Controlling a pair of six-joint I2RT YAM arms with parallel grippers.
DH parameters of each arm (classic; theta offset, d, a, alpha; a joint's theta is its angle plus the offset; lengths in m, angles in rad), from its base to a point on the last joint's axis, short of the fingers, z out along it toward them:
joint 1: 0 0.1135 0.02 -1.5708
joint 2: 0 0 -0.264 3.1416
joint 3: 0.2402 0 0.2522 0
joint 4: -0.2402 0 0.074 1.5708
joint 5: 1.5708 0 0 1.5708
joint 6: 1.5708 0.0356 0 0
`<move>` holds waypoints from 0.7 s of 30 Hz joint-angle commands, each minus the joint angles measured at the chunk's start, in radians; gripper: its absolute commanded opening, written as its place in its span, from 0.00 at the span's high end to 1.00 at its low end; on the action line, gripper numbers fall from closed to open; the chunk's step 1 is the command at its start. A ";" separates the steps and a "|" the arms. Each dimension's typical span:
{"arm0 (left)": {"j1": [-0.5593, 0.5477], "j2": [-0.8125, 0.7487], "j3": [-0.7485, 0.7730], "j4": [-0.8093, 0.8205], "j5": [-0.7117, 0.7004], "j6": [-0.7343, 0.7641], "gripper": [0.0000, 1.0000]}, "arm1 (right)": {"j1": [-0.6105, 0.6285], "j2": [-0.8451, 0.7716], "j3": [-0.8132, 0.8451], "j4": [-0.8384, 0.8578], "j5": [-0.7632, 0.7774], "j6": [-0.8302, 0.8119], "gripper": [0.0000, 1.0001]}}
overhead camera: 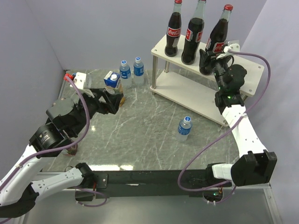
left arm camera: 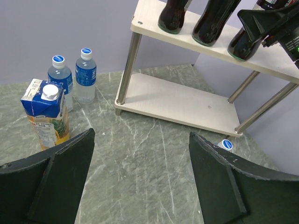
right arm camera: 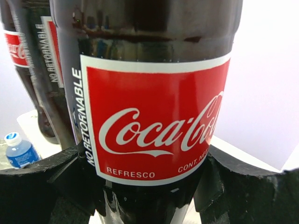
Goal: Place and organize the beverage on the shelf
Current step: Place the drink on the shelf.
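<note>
The shelf stands at the back right with three cola bottles on its top board. My right gripper is shut on the rightmost cola bottle, a finger pressed against each side below the red label. The other two cola bottles stand to its left. My left gripper hangs open over bare table, nothing between its fingers. A blue-topped juice carton stands beyond its left finger. Two water bottles stand behind the carton. A third water bottle stands mid-table, in front of the shelf.
The shelf's lower board carries nothing. Grey walls close in the table at the back and on both sides. The marble tabletop lies bare between the carton and the lone water bottle.
</note>
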 commanded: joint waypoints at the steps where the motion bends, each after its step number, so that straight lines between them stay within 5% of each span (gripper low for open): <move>1: -0.001 -0.009 -0.006 0.050 -0.002 0.020 0.13 | -0.012 -0.025 0.136 0.312 0.026 0.001 1.00; 16: -0.001 -0.022 -0.015 0.047 -0.011 0.013 0.13 | -0.013 0.038 0.128 0.341 0.034 -0.026 0.99; 21: -0.001 -0.025 -0.016 0.047 -0.011 0.013 0.13 | -0.013 0.045 0.125 0.340 0.027 -0.039 0.83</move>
